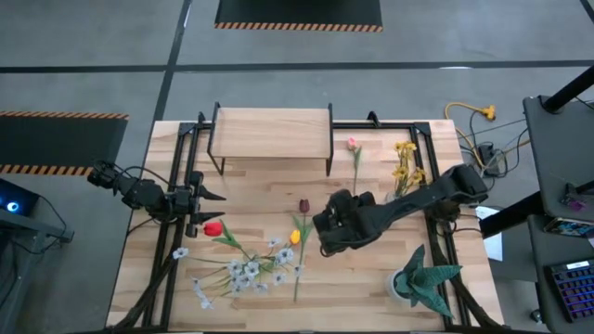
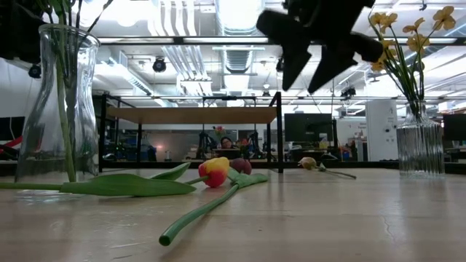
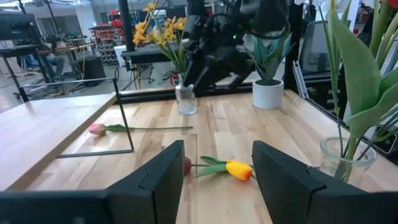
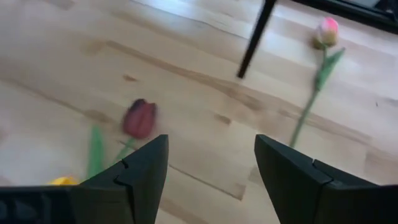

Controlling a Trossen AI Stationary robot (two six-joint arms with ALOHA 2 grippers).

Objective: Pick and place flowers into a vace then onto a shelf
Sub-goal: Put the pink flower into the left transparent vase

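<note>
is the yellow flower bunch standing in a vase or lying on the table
Standing in a vase: the yellow-bloomed bunch rises upright from a ribbed clear glass vase on the wooden table.

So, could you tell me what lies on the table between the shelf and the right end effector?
In the high view, the dark maroon tulip lies between the shelf and the right end effector; a pink tulip also lies there, just right of the shelf. The right wrist view shows it ahead of the open fingers.

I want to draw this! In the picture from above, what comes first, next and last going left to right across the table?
Left gripper → red tulip → yellow tulip → right gripper → potted plant.
</note>
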